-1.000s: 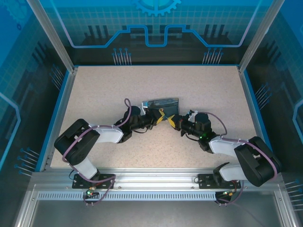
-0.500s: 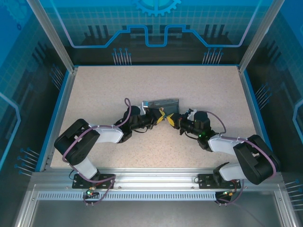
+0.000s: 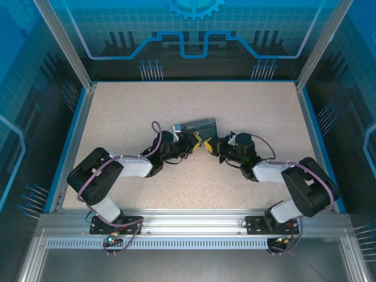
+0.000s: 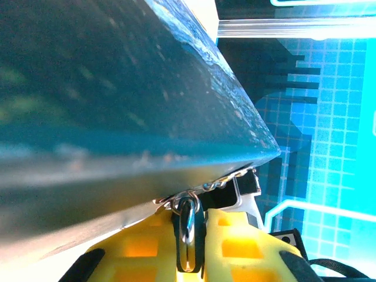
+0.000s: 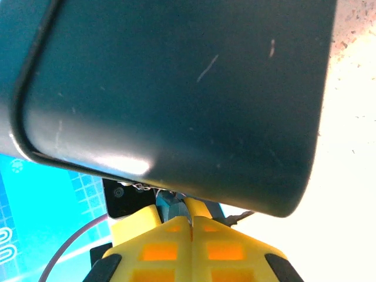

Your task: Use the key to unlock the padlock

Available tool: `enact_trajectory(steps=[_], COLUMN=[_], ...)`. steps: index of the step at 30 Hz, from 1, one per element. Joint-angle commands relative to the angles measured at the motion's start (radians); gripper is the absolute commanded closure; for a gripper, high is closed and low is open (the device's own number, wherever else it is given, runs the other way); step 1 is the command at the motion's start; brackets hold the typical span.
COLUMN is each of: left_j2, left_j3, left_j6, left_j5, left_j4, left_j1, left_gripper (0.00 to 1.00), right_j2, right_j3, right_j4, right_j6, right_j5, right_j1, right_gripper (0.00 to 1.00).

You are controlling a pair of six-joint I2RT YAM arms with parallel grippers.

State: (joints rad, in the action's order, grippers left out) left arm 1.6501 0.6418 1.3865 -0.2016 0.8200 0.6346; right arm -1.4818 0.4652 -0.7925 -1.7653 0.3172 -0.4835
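While the left gripper (image 3: pixel 198 140) clamps a silvery loop (image 4: pixel 187 223), the right gripper (image 3: pixel 209 145) is closed tight. Both sit at six o'clock of the box (image 3: pixel 194 126).

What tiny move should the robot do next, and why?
Probably nudge the right fingers forward a little, lining the thin key up with the padlock. The left fingers pinch the padlock's metal loop at the box's edge, the right fingers are shut on the key, and both tips nearly meet. The keyhole is hidden.
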Motion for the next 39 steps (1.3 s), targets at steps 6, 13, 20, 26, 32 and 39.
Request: enact_trajectory(steps=[6, 13, 20, 26, 32, 39], left_j2=[-0.016, 0.015, 0.026, 0.05, 0.048, 0.04], left_j3=[0.007, -0.003, -0.031, -0.052, -0.07, -0.072], left_j6=[-0.117, -0.121, -0.066, -0.019, -0.003, -0.007], left_j5=[-0.166, -0.16, -0.109, -0.09, -0.075, -0.067], left_j4=[-0.051, -0.045, -0.016, 0.033, 0.051, 0.057], left_j1=[0.052, 0.056, 0.053, 0.042, 0.031, 0.023], left_gripper=[1.0, 1.0, 1.0, 1.0, 1.0, 1.0], right_j2=[-0.031, -0.099, -0.078, -0.054, -0.044, 0.009], right_j3=[0.063, 0.101, 0.076, 0.072, 0.062, 0.009], right_j4=[-0.017, -0.06, -0.047, -0.018, -0.014, 0.044], right_j6=[0.015, 0.014, 0.027, 0.04, 0.047, 0.083], right_j5=[0.001, 0.018, 0.011, 0.009, 0.019, 0.036], right_j1=[-0.027, -0.048, -0.041, -0.03, -0.024, -0.021], right_gripper=[1.0, 1.0, 0.96, 0.71, 0.42, 0.16])
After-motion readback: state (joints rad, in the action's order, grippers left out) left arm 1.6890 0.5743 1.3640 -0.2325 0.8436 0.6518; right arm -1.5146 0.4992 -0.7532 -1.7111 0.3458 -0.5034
